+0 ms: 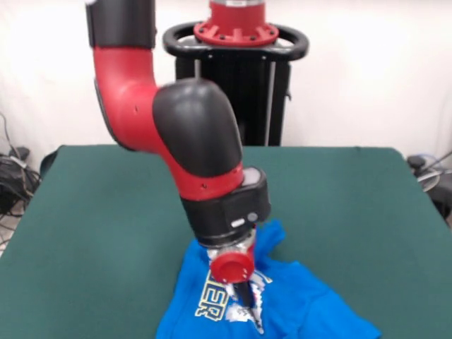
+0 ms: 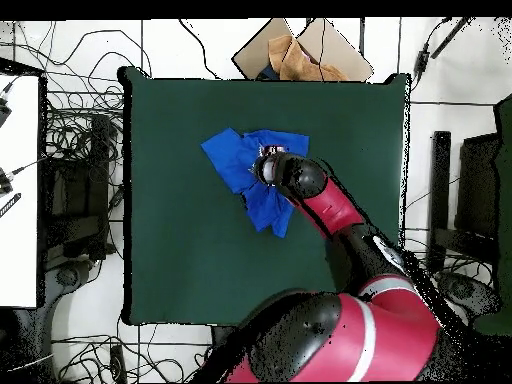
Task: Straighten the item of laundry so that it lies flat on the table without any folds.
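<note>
Table (image 1: 367,212), green felt, spreads wide on all sides of the claw, mostly bare. Arm (image 1: 191,134) drops to the table's camera-side part in front view. T-shirt (image 1: 296,307) lies directly under and around the claw (image 1: 246,300), bunched and creased, not flat; white print partly folded. In overhead view the T-shirt (image 2: 232,156) runs diagonally, one lobe beyond the claw toward the far-left, another trailing back toward the base. Claw tip down at the cloth near the print, probably touching; closed, perhaps pinching cloth, cannot tell. Overhead, wrist hides the claw and shirt middle. Front view cuts off the shirt's lower edge.
</note>
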Tool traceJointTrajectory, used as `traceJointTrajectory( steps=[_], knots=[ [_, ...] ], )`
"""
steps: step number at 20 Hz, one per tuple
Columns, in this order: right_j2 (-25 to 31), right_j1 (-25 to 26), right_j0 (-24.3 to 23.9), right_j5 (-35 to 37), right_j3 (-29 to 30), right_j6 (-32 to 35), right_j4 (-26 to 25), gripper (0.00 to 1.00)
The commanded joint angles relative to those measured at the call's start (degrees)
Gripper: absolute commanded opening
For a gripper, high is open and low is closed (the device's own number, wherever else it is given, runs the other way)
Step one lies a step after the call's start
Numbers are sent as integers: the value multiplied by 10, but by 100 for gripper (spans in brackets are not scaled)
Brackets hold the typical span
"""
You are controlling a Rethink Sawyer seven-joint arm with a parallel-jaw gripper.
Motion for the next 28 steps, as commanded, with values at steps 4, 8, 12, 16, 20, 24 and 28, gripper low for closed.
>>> traceJointTrajectory(
  steps=[4, 8, 12, 16, 20, 24, 28],
  knots=[
    [64, 16, 29, 117, 2, 55, 18, 0],
    [-47, -7, 66, 208, -64, 48, -34, 0],
    [-150, -22, 76, 228, -96, 2, -117, 0],
    [-219, -8, 82, 244, -156, -1, -187, 0],
    [-215, 1, 49, 273, -196, -23, -230, 0],
    [-254, 29, 55, 293, -266, -8, -283, 0],
    [-240, 30, 41, 293, -269, -3, -289, 0]
  ],
)
